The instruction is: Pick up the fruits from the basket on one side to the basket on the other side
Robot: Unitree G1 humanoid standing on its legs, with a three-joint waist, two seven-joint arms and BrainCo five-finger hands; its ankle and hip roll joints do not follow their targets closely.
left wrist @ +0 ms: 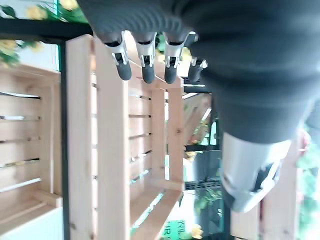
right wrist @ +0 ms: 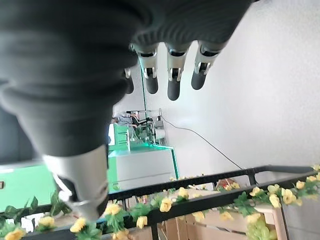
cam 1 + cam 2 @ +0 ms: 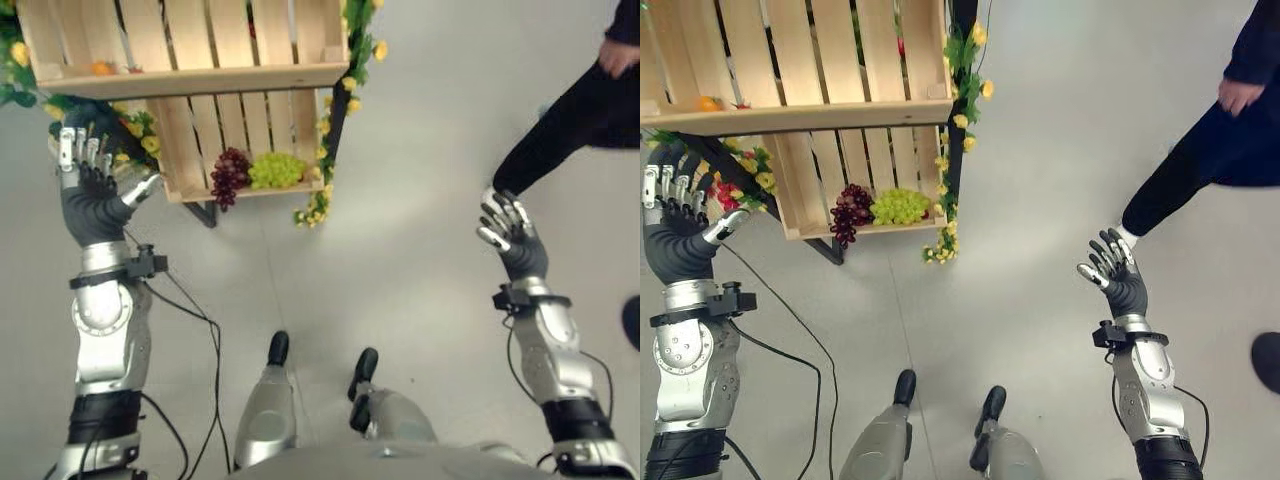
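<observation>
Left eye view: purple grapes (image 3: 230, 175) droop over the crate (image 3: 190, 160) edge (both robot hands spread, empty)

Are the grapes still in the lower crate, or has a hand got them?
In the crate: purple grapes and green grapes lie on its slats. Left hand and right hand are open, empty.

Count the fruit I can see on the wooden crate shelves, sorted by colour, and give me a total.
Purple grape bunch: 1
Green grape bunch: 1
Orange fruit on the upper crate: 1
Total: 3
A small red item beside the orange fruit is too unclear to count.
</observation>
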